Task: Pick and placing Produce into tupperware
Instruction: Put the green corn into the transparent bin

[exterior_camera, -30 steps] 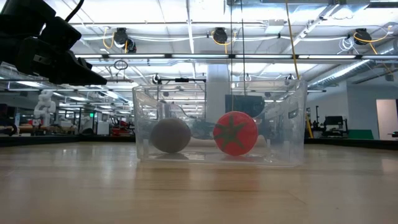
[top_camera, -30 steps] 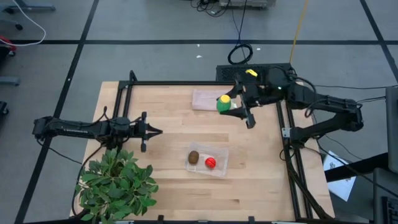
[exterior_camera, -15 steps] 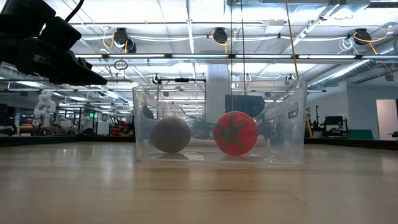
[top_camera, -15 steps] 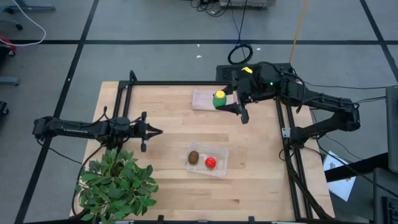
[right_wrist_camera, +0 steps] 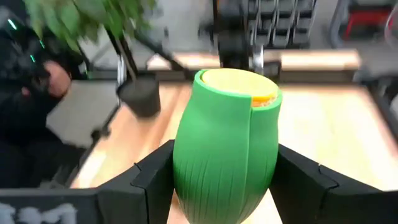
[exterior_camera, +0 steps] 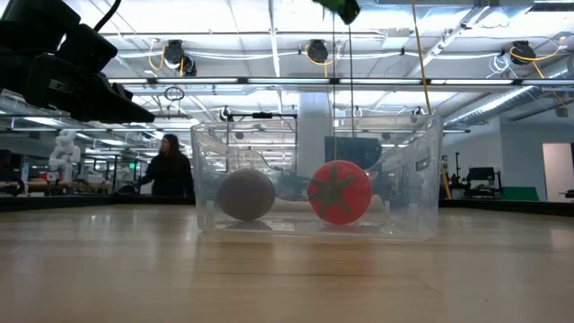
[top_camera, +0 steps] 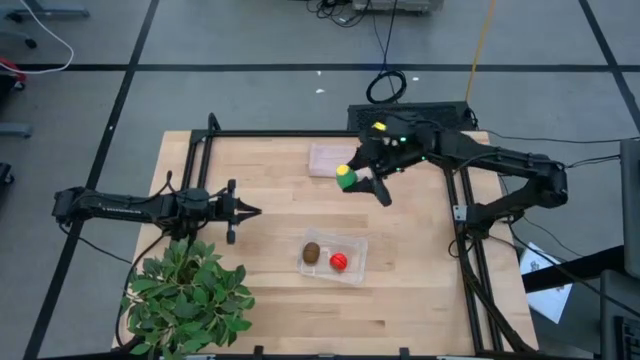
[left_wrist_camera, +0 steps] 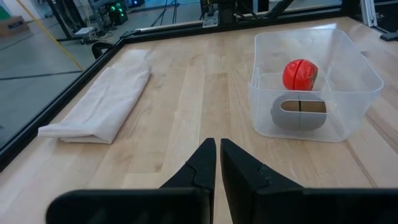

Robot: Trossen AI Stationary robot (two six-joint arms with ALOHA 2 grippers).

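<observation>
The clear tupperware (top_camera: 336, 257) stands on the table's middle and holds the brown kiwi (top_camera: 312, 252) and the red fruit (top_camera: 338, 262). In the low view both rest on the floor of the tupperware (exterior_camera: 318, 179). My right gripper (top_camera: 352, 181) is high above the table, between the tupperware and the far edge, shut on the bright green oval (top_camera: 345, 177) with a yellow end. The oval's tip (exterior_camera: 339, 7) shows at the low view's top edge. My left gripper (top_camera: 250, 211) is shut and level at the table's left; in its wrist view its fingers (left_wrist_camera: 217, 163) point at bare table between the cloth and the tupperware (left_wrist_camera: 317, 87). My right gripper pinches the green oval (right_wrist_camera: 227, 146) between its two fingers (right_wrist_camera: 155, 177), one on each of its ribbed flanks. The yellow flat end (right_wrist_camera: 239, 81) points away from the wrist. The oval is lifted clear, well above the table and higher than the tupperware's rim.
A pinkish folded cloth (top_camera: 328, 158) lies near the far edge. A leafy potted plant (top_camera: 190, 295) stands at the near left corner. A black frame (top_camera: 200, 150) runs round the table. A person (exterior_camera: 168, 168) shows in the room behind.
My right gripper has carried the green oval from above the pinkish cloth toward the table's left and near edge, closer to the tupperware, turning as it went; the oval now shows at the low view's top. A person has come into view behind the table.
</observation>
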